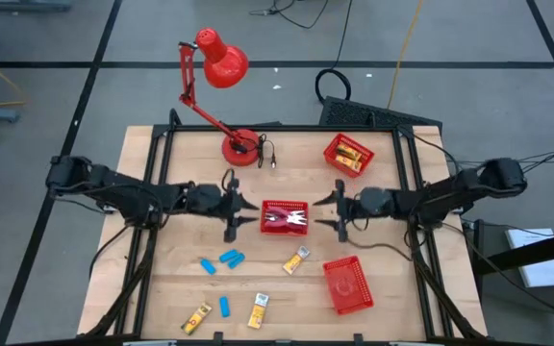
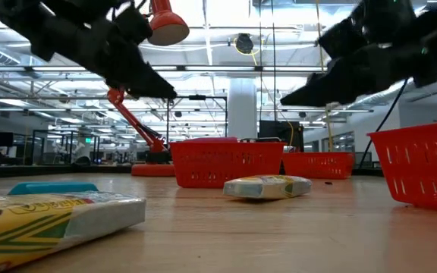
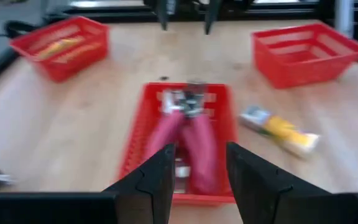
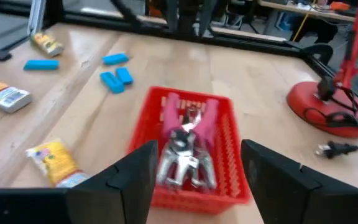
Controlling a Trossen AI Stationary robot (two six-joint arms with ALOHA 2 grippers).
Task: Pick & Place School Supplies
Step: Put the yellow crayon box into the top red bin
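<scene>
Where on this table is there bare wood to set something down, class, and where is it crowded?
Free: the wood left of the lamp base, and the front right corner beside the empty basket. Crowded: the front left, with blue blocks and packets, and the middle basket between both hands.

The dark left gripper point(image 1: 234, 214) and the dark right gripper point(image 1: 340, 210) faced each other from opposite sides above the middle of the table, both arms stretched inward, fingers parted and holding nothing.

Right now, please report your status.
Left tool and right tool open, empty, flanking middle basket. Red-handled tools inside. Packets and blue blocks remain. Nothing blocking.
</scene>
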